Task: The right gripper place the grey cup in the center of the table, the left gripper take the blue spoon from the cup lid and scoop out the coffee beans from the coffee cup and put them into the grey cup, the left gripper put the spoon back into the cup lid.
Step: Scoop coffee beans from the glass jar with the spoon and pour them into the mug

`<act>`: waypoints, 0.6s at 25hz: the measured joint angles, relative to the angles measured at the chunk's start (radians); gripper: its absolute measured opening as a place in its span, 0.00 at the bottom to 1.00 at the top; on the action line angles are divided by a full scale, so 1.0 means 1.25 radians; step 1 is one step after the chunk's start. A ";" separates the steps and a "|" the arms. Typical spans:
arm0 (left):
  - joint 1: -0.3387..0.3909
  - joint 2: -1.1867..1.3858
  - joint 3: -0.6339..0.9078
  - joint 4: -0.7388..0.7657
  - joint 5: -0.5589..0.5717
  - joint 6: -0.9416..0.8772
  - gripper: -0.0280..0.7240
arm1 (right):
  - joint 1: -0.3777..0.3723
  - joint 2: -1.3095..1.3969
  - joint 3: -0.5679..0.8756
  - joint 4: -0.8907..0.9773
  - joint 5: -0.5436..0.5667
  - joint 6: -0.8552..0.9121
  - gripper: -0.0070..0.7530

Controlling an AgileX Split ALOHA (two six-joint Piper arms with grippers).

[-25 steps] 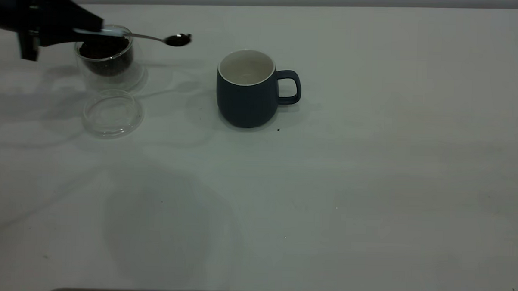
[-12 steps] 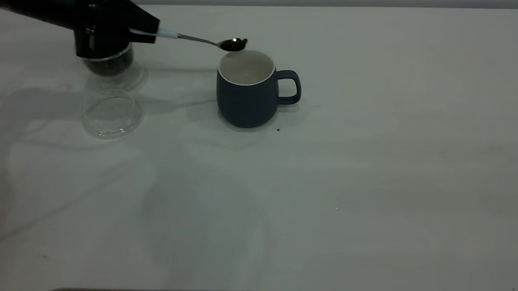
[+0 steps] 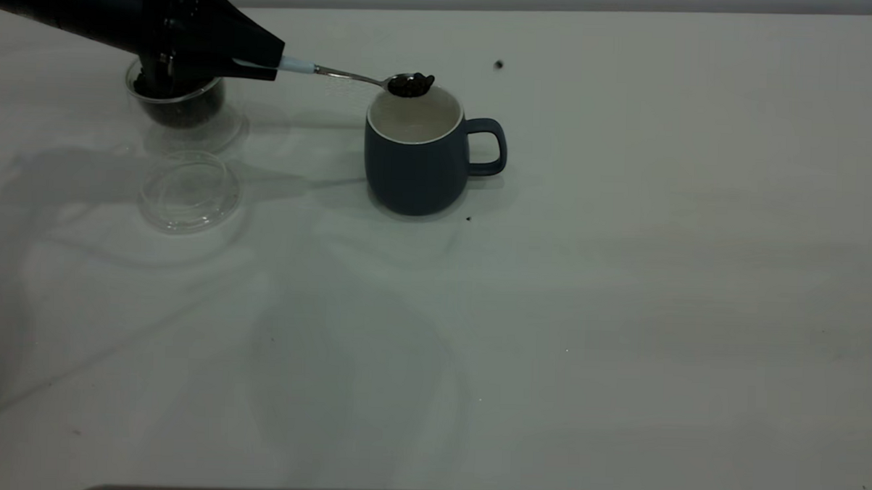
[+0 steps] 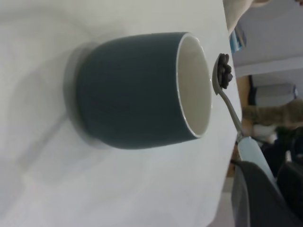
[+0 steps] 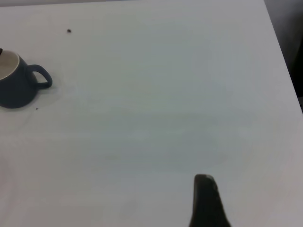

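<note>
The left gripper point(image 3: 272, 61) has its jaws clamped on the pale handle of the blue spoon point(image 3: 355, 75), which juts out ahead of them. Its bowl, heaped with coffee beans point(image 3: 411, 84), hovers at the rim of the grey cup point(image 3: 417, 154). The coffee cup point(image 3: 183, 116) sits beneath the gripper's body, the cup lid point(image 3: 189, 191) on the counter point(image 3: 623, 280) just beside it. One loose bean point(image 3: 498, 64) lies beyond the grey cup. Only a dark tip of the right gripper point(image 5: 206, 201) shows; its jaws cannot be judged.

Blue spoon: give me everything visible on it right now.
The blue spoon is a small teaspoon with a shiny metal bowl and neck and a pale blue handle. The left gripper is shut on the handle end, holding it nearly level, bowl slightly lower. The bowl carries a heap of dark coffee beans and sits over the far rim of the grey cup, not visibly touching it.
</note>
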State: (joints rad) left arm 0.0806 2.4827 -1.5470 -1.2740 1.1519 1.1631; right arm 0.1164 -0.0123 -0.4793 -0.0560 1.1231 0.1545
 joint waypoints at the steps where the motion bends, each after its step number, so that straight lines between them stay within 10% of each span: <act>1: 0.000 0.000 0.000 0.000 0.000 0.027 0.21 | 0.000 0.000 0.000 0.000 0.000 0.000 0.71; 15: -0.026 0.000 0.000 0.000 -0.098 0.357 0.21 | 0.000 0.000 0.000 0.000 0.000 0.000 0.71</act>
State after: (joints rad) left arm 0.0477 2.4827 -1.5470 -1.2740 1.0300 1.6098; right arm 0.1164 -0.0123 -0.4793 -0.0560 1.1231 0.1545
